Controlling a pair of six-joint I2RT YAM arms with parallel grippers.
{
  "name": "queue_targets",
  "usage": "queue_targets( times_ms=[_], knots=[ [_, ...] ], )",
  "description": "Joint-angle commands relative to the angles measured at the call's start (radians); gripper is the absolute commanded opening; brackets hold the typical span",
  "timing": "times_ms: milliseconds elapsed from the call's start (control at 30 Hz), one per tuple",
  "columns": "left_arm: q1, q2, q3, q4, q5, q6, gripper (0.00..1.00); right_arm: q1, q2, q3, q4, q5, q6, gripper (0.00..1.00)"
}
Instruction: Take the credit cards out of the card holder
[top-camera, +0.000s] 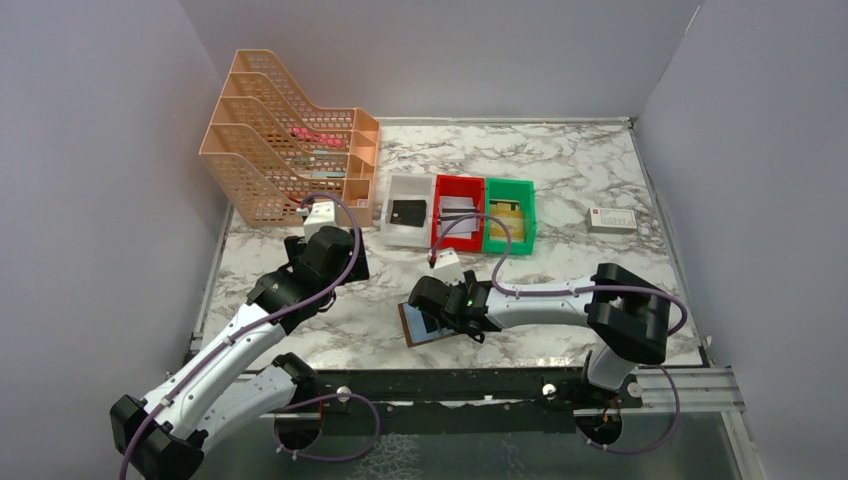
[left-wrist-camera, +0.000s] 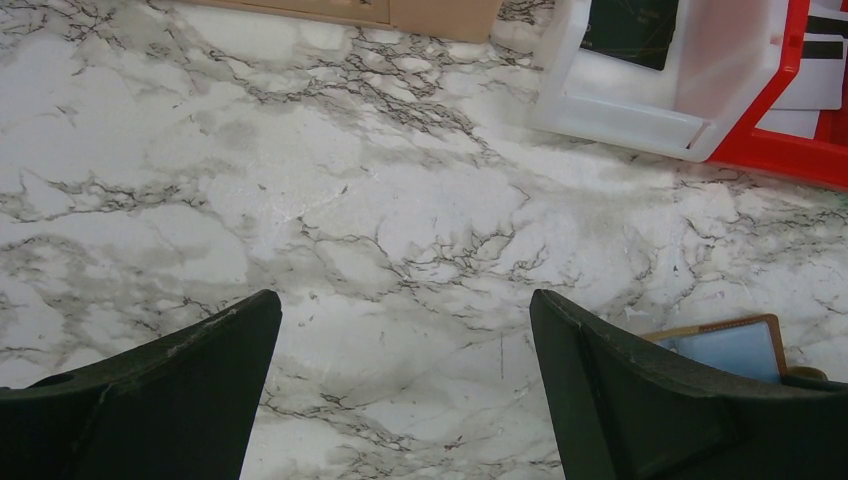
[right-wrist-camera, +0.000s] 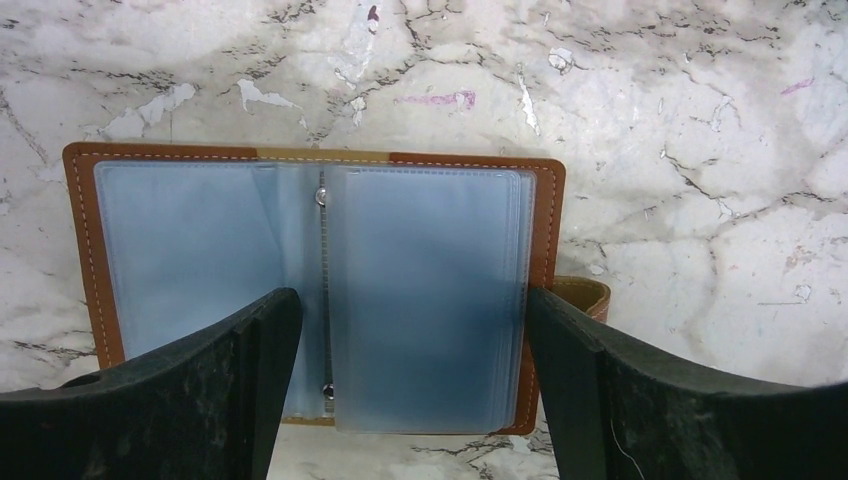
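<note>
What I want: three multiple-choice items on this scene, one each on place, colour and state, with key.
1. Where is the open brown leather-like card holder? A in the green plastic bin; B on the marble table, under the right gripper; C in the orange mesh rack.
2. Which colour is the plastic bin holding the thin black card? A red; B green; C white.
3. The left gripper is: A shut on a card; B shut on the holder; C open, empty.
Key: B, it lies flat on marble below that gripper; C, the card sits in the white bin; C, its jaws stand apart over bare marble.
</note>
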Motion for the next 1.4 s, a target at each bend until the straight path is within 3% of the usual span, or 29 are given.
queue_targets(
  times_ms=[0,167,333,800,1000,1367],
  knots=[
    [0.006,0.003,-0.005,0.006,0.019,0.011,0.99,-0.008,0.039,-0.026,-0.007,0.005,0.026,0.84],
    [0.006,0.006,-0.004,0.006,0.019,0.012,0.99,-0.008,0.043,-0.036,0.009,-0.008,0.024,0.68],
    [0.006,0.009,-0.004,0.006,0.02,0.013,0.99,-0.008,0.028,-0.038,0.022,-0.014,0.013,0.59],
    [0.006,0.018,-0.004,0.006,0.021,0.012,0.99,-0.008,-0.087,0.005,0.003,0.015,-0.041,0.8],
    [0.006,0.026,-0.002,0.006,0.019,0.013,0.99,-0.008,-0.161,0.01,0.004,0.061,-0.068,0.82],
    [0.006,0.044,-0.001,0.005,0.014,0.015,0.99,-0.2,-0.313,-0.103,0.088,-0.004,-0.126,0.82]
  ],
)
